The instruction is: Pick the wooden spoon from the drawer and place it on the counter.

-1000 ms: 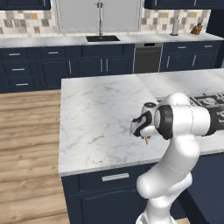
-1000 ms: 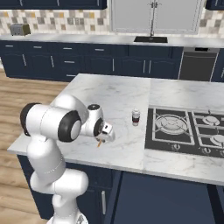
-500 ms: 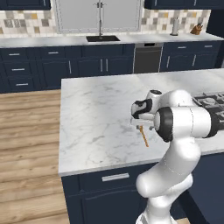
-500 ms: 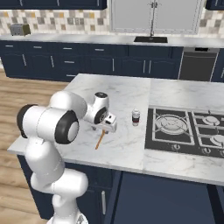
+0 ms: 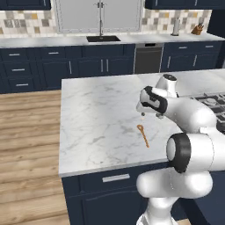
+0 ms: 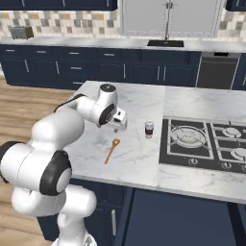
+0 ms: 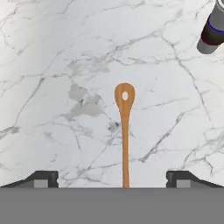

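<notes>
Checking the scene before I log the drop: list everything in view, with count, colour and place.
wooden spoon: 1, orange-brown, flat on the counter below the end effector, touching nothing else
cup: 1, white and dark, upright on the counter between spoon and cooktop
counter: 1, white marble, on navy cabinets
cooktop: 1, black, set in the counter
sink: 1, dark, in the far grey counter
toaster: 1, grey, on the far counter
end effector: 1, dark fingertips spread apart, holding nothing, above the spoon
</notes>
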Motion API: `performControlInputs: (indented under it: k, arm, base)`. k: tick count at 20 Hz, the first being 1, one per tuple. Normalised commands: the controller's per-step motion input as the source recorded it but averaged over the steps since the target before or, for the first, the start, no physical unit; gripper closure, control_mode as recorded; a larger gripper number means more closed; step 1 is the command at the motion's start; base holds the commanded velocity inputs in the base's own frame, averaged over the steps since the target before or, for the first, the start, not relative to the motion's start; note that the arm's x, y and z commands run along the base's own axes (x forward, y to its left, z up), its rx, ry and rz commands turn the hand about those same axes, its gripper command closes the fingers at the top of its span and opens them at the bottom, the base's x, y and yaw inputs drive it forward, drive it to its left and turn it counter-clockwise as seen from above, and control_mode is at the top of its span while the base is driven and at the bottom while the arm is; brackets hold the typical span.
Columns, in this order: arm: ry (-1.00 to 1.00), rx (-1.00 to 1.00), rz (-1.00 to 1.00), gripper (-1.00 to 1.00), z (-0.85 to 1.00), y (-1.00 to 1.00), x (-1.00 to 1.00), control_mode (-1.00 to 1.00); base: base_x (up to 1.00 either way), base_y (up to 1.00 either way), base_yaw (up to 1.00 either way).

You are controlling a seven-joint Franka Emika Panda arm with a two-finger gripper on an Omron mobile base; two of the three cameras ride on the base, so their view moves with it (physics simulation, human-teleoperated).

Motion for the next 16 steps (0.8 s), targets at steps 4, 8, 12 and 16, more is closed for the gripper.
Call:
performControlInputs:
  k: [4,8,12,16]
  arm:
    - [-0.33,0.00,0.02,-1.00,1.00,0.06,-0.82,-1.00]
    - [-0.38,0.00,0.01,-1.00,1.00,0.10,-1.00,-1.00]
    - [-0.23,0.00,0.02,-1.00,1.00,0.37,-1.00,-1.00]
    - [-0.02,0.01,0.08,-1.00,0.85,0.35,-1.00,-1.00]
  base:
    - [0.00,0.00,0.00]
    - [0.00,0.00,0.00]
    - [0.00,0.00,0.00]
    - [0.00,0.00,0.00]
